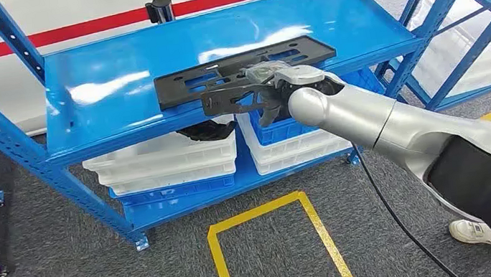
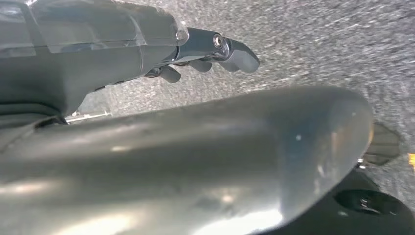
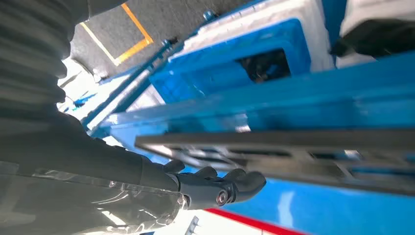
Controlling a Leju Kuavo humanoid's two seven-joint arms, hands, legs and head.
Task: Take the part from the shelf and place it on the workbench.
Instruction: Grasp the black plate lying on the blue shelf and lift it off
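Head view: the robot's right hand (image 1: 273,95) is open at the near edge of a flat black part (image 1: 240,70) lying on the blue shelf (image 1: 111,78), its long axis running along the shelf front. Left hand (image 2: 215,51), fingers apart and holding nothing, hangs over the carpet (image 2: 318,34), well away.

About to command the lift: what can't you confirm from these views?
- Head view: the right robot hand covers its own contact with the black part; grip unconfirmed.
- Right wrist view: the part's far end is cut off by the edge.
- Left wrist view: the left robot hand is partly blocked by the arm.
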